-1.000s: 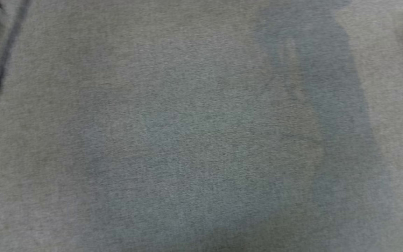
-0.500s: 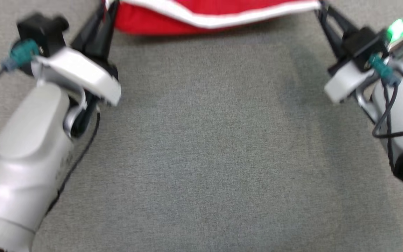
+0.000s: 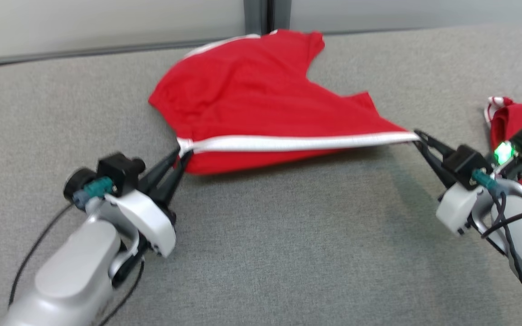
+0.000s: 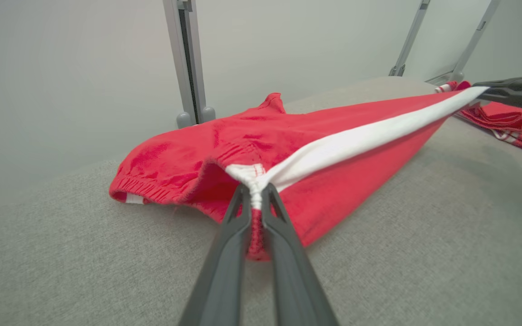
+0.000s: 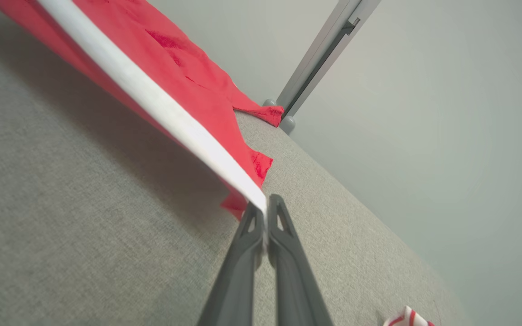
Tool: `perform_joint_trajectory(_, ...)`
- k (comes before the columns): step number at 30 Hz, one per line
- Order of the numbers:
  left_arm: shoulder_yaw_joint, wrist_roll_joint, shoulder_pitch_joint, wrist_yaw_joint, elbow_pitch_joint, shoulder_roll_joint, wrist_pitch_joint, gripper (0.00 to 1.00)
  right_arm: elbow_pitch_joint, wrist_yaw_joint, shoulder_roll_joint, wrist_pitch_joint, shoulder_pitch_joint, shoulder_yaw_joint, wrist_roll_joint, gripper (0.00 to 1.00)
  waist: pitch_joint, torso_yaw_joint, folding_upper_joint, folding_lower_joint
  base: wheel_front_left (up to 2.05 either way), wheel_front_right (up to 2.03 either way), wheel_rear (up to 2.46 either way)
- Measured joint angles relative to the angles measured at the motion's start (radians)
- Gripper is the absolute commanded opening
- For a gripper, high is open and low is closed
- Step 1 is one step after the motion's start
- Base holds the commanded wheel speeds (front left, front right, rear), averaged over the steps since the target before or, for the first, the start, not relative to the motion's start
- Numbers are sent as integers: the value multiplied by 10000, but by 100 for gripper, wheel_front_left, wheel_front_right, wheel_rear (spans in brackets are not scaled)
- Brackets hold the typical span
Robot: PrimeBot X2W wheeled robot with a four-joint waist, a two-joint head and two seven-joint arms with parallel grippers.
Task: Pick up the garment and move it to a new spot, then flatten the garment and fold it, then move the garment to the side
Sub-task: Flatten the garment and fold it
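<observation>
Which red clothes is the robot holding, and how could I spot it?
Look at the big grey cloth tabletop. In its far middle lies a pair of red shorts, their white stripe pulled tight between the left claw and the right claw. The other red garment sits folded at the right edge, with no claw gripping it.

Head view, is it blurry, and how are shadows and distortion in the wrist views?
Head view: slightly soft, most at the left gripper; left wrist view: crisp on the red shorts with a white stripe, background posts lean, likely lens distortion; right wrist view: a soft shadow on the grey fabric surface under the stretched shorts.
</observation>
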Motion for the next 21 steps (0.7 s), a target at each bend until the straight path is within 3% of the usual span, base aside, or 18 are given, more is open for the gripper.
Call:
perform_joint_trajectory(11, -700, 291, 2283, -4, -1187, 188, 0, 0, -71, 0, -1250, -13, 1142, 2176, 2259, 0, -1482, -230, 0, 0, 0, 0, 0)
perform_joint_trajectory(20, -1145, 205, 3665, -6, -2288, 602, -2, 0, -1726, 0, -2807, 627, 1716, 4033, 3777, 0, -1998, -360, 0, 0, 0, 0, 0)
perform_joint_trajectory(21, -1360, 234, 3913, -6, -2604, 761, 69, 0, -2299, 2, -3287, 884, 1863, 4370, 4040, 0, -2052, -391, 0, 0, 0, 0, 0)
